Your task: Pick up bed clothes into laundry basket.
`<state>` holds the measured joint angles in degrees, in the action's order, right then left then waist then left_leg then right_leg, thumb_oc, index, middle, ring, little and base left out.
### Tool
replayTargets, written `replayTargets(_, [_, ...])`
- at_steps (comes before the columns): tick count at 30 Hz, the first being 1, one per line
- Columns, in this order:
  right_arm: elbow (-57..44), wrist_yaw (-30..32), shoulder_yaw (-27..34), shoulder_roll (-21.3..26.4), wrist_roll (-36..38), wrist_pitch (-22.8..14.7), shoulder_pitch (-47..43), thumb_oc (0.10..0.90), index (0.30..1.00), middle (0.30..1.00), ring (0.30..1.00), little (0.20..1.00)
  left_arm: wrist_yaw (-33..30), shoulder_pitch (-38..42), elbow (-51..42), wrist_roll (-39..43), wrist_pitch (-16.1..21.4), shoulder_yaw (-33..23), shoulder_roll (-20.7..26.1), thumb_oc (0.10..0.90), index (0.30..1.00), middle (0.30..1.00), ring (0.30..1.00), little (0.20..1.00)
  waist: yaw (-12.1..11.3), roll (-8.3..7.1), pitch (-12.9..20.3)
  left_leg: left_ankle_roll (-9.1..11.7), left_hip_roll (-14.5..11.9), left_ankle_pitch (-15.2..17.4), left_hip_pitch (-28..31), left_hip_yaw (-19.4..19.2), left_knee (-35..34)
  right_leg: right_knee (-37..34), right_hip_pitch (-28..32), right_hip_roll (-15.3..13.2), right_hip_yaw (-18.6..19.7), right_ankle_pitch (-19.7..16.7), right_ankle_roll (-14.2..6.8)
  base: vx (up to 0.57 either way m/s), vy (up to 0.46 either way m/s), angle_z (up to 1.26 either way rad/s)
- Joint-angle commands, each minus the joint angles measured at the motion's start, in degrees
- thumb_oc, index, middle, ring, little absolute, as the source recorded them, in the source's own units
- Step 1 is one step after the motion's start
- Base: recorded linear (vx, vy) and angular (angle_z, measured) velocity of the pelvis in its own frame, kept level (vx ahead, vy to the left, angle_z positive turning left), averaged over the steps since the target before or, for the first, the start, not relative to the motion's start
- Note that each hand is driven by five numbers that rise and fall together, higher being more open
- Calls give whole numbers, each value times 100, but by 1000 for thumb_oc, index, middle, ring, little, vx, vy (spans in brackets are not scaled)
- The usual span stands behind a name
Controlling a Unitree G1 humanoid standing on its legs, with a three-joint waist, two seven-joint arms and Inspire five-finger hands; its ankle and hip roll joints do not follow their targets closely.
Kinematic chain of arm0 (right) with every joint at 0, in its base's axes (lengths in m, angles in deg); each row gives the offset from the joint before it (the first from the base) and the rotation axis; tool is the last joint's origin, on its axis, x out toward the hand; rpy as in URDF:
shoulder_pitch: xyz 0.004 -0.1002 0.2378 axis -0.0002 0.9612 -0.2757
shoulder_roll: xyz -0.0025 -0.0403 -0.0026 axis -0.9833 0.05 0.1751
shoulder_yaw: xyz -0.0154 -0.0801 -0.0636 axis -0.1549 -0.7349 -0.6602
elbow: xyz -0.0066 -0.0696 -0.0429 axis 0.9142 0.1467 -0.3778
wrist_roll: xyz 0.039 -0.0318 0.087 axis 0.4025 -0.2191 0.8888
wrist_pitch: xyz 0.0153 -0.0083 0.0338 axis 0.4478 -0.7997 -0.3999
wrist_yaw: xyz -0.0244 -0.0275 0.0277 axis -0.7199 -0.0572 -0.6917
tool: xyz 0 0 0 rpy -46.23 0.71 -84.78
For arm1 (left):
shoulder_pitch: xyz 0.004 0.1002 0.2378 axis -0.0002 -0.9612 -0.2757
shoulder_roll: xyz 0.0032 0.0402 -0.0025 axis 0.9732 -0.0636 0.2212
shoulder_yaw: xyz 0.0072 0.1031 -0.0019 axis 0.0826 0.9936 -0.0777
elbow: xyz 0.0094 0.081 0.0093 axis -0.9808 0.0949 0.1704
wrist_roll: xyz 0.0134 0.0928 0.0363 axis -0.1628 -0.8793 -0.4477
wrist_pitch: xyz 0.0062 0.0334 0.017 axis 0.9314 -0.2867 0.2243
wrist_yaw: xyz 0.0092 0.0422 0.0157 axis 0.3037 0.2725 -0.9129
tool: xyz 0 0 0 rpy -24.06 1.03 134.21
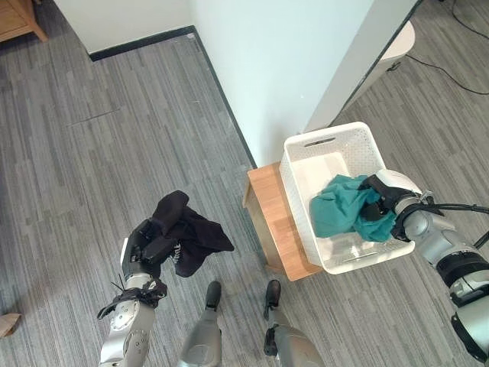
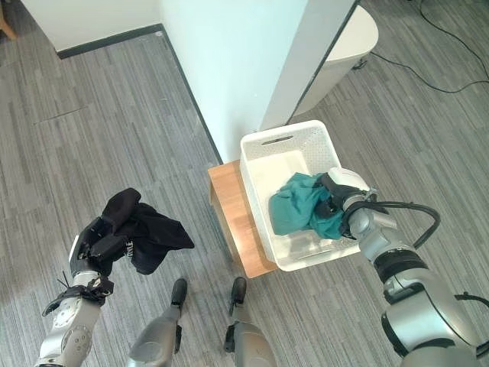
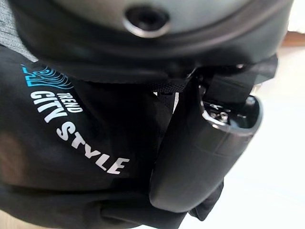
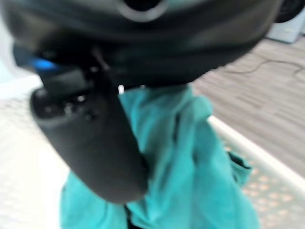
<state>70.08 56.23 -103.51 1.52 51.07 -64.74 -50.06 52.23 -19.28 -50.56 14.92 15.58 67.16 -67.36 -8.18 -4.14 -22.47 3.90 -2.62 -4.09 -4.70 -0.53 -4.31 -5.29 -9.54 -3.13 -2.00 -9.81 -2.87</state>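
Fingers of the left hand (image 1: 150,243) are clamping a black garment (image 1: 191,233) above the floor (image 1: 92,153). Further off, the right hand (image 1: 388,200) is clutching a teal garment (image 1: 340,205) inside the white basket (image 1: 328,143), which is sitting on a wooden stand (image 1: 279,229).

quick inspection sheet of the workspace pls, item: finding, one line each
surface: grey plank floor; low wooden stand under the basket
job's things: white laundry basket on the stand; teal garment inside it; black garment held above the floor
clutter: nothing seen
hands: left hand curled round the black garment; right hand gripping the teal garment at the basket's rim
cables: black cable on the floor, far right
surroundings: white wall corner; wooden furniture far left
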Motion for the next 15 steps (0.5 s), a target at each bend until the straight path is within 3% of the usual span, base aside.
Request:
replayTargets(1, [-854, 278, 283, 678, 482, -182, -508, 800, 900, 900, 900, 900, 49, 108, -769, -118, 683, -219, 183, 400, 300, 300, 300, 300, 45, -167, 309, 95, 63, -51, -327, 9, -69, 71, 482, -242, -46, 820, -409, 0, 0, 0])
replayTargets(5, [-2075, 301, 1023, 1048, 1163, -320, -245, 800, 900, 900, 900, 900, -21, 216, -732, -177, 696, -315, 242, 400, 300, 300, 300, 300, 137, -197, 350, 79, 73, -26, -308, 10, -69, 113, 484, -267, -19, 848, -418, 0, 0, 0])
replayTargets(10, [-3254, 499, 1779, 2008, 2112, -640, -416, 800, 900, 900, 900, 900, -85, 274, -849, -203, 723, -461, 367, 400, 300, 300, 300, 300, 291, -310, 438, 81, 76, 6, -274, -64, -69, 166, 460, -282, 33, 854, -444, 0, 4, -1])
replayTargets(12, [-3596, 626, 2296, 2499, 2143, -779, -276, 800, 900, 900, 900, 900, -103, 321, -854, -187, 743, -610, 386, 400, 300, 300, 300, 300, 395, -362, 506, 85, 63, 47, -240, -117, -69, 194, 458, -286, 61, 872, -464, 7, 13, -2])
replayTargets(15, [-3621, 622, 2379, 2500, 2140, -775, -192, 800, 900, 900, 900, 900, -104, 328, -853, -187, 743, -592, 402, 400, 300, 300, 300, 300, 371, -371, 513, 85, 62, 44, -251, -120, -69, 195, 445, -285, 65, 868, -464, 4, 4, -7])
